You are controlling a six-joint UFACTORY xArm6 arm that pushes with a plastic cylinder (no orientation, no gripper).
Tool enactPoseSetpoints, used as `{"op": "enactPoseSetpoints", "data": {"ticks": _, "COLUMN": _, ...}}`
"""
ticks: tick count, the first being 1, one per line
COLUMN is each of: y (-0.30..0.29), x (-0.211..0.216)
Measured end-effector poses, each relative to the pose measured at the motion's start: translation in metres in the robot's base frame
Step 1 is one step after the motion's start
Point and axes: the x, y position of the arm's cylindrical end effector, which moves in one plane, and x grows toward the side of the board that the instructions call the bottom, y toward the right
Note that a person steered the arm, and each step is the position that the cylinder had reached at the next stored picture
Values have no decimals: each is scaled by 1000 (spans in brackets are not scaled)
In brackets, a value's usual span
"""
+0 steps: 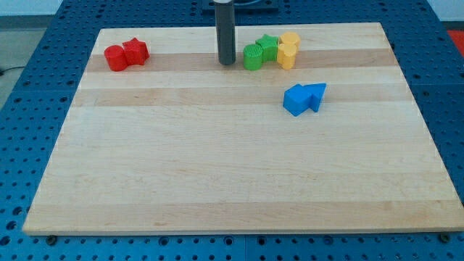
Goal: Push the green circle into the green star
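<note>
Camera view, green circle [253, 57] just right of my tip [227, 62], touching green star [268, 47]

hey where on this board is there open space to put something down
The whole lower half of the board, below the blue blocks, is bare. So is the strip between the red blocks and my tip. Top right is crowded: green circle, green star, yellow blocks.

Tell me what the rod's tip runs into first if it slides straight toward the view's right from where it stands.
My tip stands just left of the green circle block, which it would probably meet first. The green star block sits right behind it, apparently touching, with the yellow blocks beyond. Depth alignment is uncertain.
</note>
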Motion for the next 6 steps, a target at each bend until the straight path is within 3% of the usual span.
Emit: {"op": "enactPoseSetpoints", "data": {"ticks": 6, "y": 33, "x": -9}}
